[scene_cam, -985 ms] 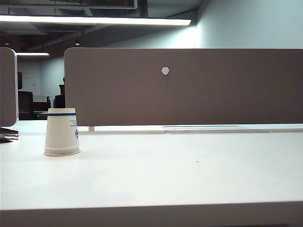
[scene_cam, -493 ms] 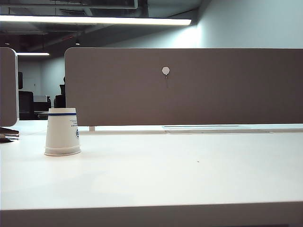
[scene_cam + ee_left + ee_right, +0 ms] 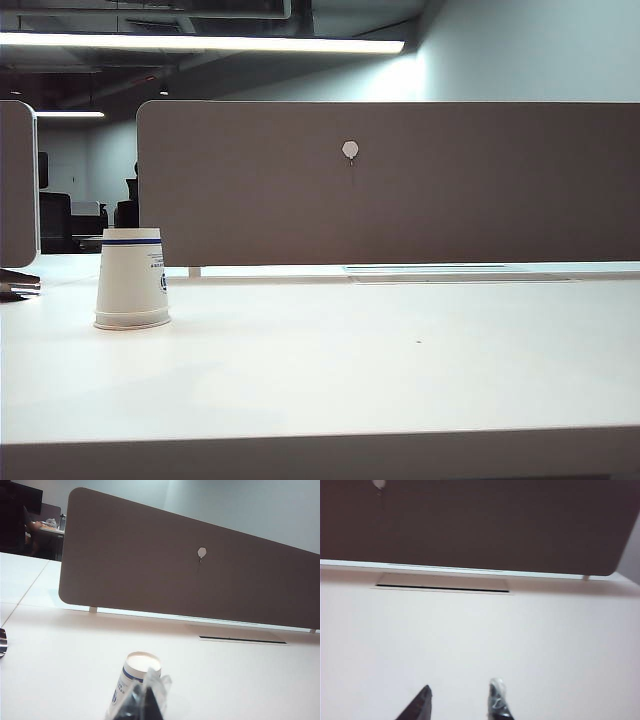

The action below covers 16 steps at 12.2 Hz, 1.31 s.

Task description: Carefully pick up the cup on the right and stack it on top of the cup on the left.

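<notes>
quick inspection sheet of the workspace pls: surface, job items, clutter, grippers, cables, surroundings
Surface: white table, bare apart from one small dark speck; long slot near its far edge.
Job's things: one upside-down paper cup with a blue band stands at the left. Whether it is a single cup or a stack cannot be told. No cup on the right.
Clutter: dark object at the table's left edge, unidentifiable.
Grippers: left gripper shut, empty, well back from the cup; right gripper open, empty, over bare table.
Cables: nothing seen.
Surroundings: brown partition panel behind the table, ceiling strip lights, dim office beyond.
</notes>
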Each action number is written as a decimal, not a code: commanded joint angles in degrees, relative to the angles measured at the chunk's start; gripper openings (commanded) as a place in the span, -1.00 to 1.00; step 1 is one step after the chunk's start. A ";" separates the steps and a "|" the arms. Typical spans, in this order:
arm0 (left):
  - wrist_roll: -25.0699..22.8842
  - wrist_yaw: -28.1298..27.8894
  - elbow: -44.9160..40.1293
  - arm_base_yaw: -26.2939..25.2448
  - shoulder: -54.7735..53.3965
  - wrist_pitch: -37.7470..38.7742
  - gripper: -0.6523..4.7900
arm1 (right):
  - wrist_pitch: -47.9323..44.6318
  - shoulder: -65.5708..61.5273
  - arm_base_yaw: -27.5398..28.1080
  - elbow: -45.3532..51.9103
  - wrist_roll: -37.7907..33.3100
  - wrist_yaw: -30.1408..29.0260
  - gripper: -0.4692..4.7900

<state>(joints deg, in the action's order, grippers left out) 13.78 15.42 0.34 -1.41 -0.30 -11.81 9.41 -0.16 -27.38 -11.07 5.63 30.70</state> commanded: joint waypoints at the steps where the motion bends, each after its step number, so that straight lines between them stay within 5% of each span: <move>1: -0.11 0.24 0.24 0.00 -0.02 -0.72 -0.78 | -4.42 0.07 0.07 1.84 1.40 2.73 -0.26; 16: -0.31 0.31 0.17 -0.04 -0.02 -0.70 -0.78 | -8.02 0.09 5.57 8.72 1.46 -2.62 -0.26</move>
<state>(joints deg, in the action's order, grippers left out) 13.74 15.42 0.34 -1.43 -0.30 -11.81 2.15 -0.16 -21.82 -2.68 7.51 28.27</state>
